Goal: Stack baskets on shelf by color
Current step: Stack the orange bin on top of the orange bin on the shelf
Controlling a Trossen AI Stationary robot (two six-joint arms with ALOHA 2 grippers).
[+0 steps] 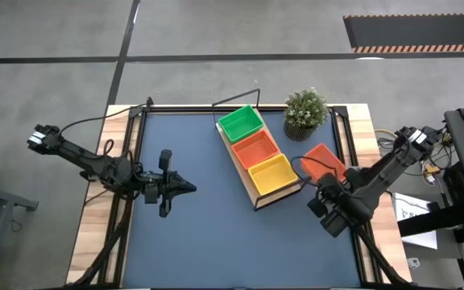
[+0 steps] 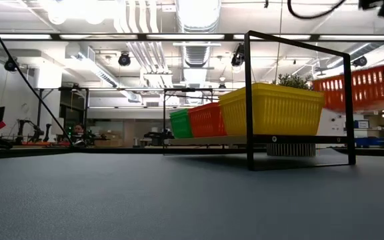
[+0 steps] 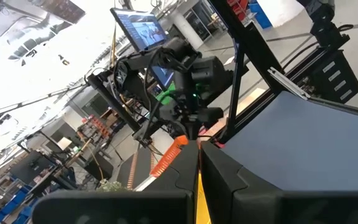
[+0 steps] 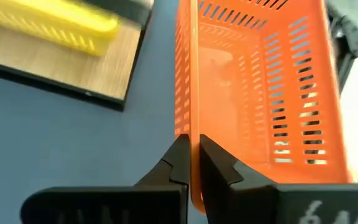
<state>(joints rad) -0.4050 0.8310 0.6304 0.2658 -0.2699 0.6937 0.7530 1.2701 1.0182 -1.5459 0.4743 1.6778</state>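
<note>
Right gripper (image 4: 191,163): clenched on one long wall of a loose red-orange basket (image 4: 260,93), the thin wall pinched between both fingers; an edge grip suits a shallow mesh tray that offers no handle.
Held basket, position: raised off the table (image 1: 192,234), beside the shelf's near end, close to the yellow basket (image 1: 271,171); in the low view it hangs above table level.
Shelf (image 1: 258,197): wooden board lying at a slant across the table's far-right part, with a black wire frame at its ends.
Baskets on shelf: three in a row, green (image 1: 241,123), red-orange (image 1: 255,147), yellow; each colour has its own place, so a matching basket can nest on top.
Likely destination: the middle, red-orange position, judging by colour.
Left gripper (image 1: 185,186): clenched on nothing, waiting over the table's left part, well apart from the shelf.
Count: four baskets in view (two red-orange, one green, one yellow); one shelf; one potted plant (image 1: 305,113) behind the shelf.
</note>
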